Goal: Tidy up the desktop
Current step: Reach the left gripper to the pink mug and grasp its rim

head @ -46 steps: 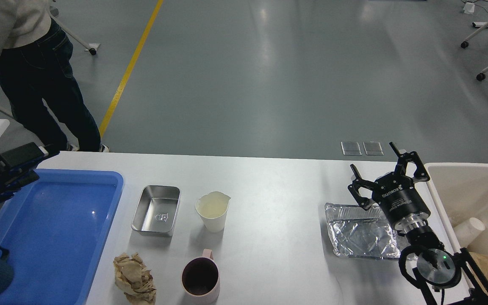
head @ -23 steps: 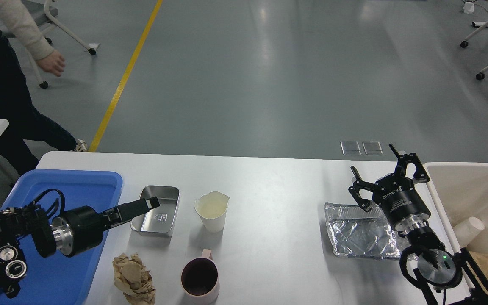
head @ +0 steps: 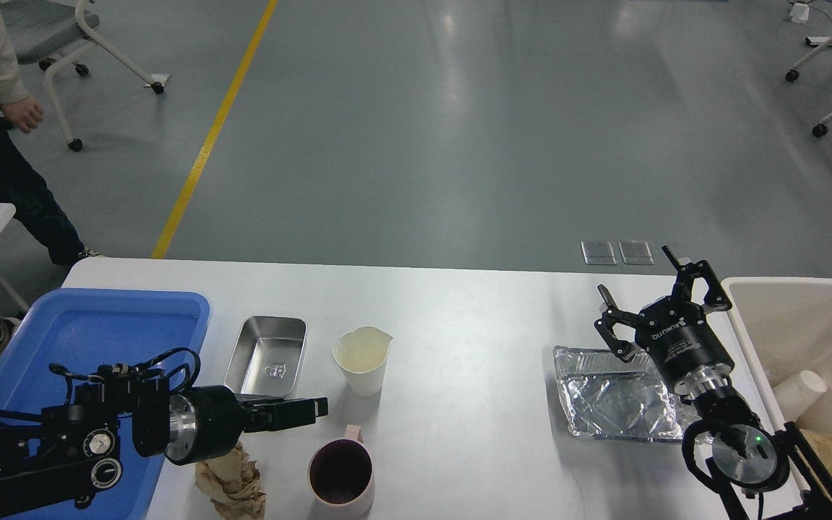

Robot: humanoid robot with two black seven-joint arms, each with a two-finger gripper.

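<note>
so, two arms over a cluttered desktop

head view: the white desktop point(head: 459, 303) spans the lower frame. the left gripper point(head: 300, 412) points right, above a pink mug point(head: 341, 473) and a crumpled brown paper point(head: 232, 484); i cannot tell whether its fingers are parted. the right gripper point(head: 651, 292) is spread wide, holding nothing, at the far edge of a foil tray point(head: 614, 397). a steel tin point(head: 266, 356) and paper cup point(head: 362, 359) stand beside a blue tray point(head: 91, 321).

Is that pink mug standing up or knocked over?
Upright: the pink mug stands on the desktop with its round mouth facing up.
</note>
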